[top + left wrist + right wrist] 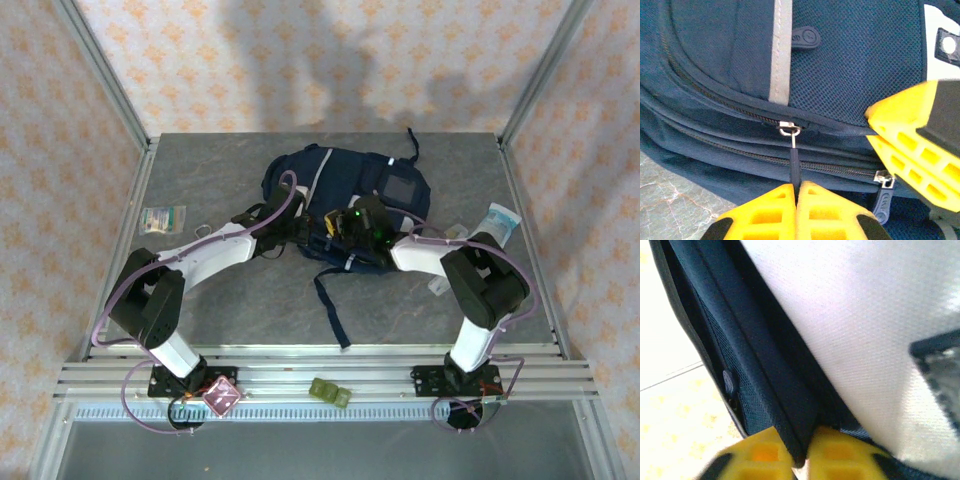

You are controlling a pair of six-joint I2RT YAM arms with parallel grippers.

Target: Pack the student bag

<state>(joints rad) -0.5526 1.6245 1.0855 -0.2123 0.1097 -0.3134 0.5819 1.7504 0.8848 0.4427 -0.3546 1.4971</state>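
Observation:
The student bag [340,185], navy blue with a white stripe and a grey square patch, lies at the back middle of the table. My left gripper [796,189] is shut on the dark zipper pull [795,167] hanging from a metal slider [789,128] on the bag's front pocket. In the top view it sits at the bag's near left edge [303,230]. My right gripper [800,460] is shut on a fold of the bag's navy fabric [790,415], next to a white patch [865,330]. Its yellow fingers [912,145] also show at the right of the left wrist view.
A small packet [163,218] lies at the table's left side. A white and blue tube [500,220] lies at the right side. A dark strap [335,310] trails from the bag toward the front rail. Green [330,392] and pink [222,398] bits sit on the rail.

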